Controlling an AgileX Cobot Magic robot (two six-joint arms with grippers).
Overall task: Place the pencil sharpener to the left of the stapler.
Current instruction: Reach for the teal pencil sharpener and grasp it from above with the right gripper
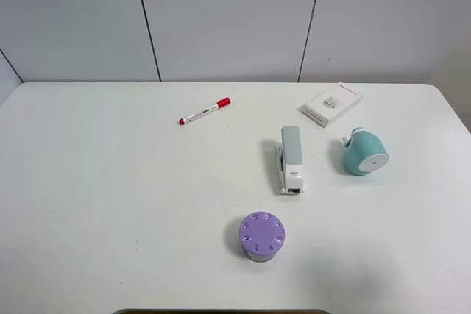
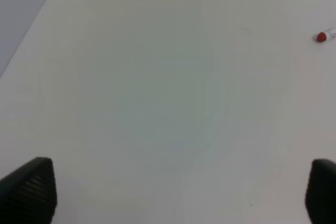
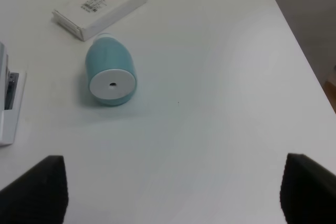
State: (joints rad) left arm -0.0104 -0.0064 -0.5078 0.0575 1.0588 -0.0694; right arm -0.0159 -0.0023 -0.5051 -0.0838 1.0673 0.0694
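The teal pencil sharpener (image 1: 364,153) lies on its side on the white table, white round face toward the front, to the right of the stapler (image 1: 291,159). In the right wrist view the sharpener (image 3: 109,70) lies ahead and to one side of my right gripper (image 3: 170,187), whose dark fingertips (image 3: 37,188) stand wide apart with nothing between them; the stapler's end (image 3: 10,103) shows at the frame edge. My left gripper (image 2: 181,190) is open over bare table, far from both objects. Neither gripper shows in the exterior high view.
A purple cylinder with holes on top (image 1: 261,237) stands in front of the stapler. A white flat box with red print (image 1: 332,104) lies behind the sharpener. A red-capped marker (image 1: 204,111) lies at the back, its rear end seen from the left wrist.
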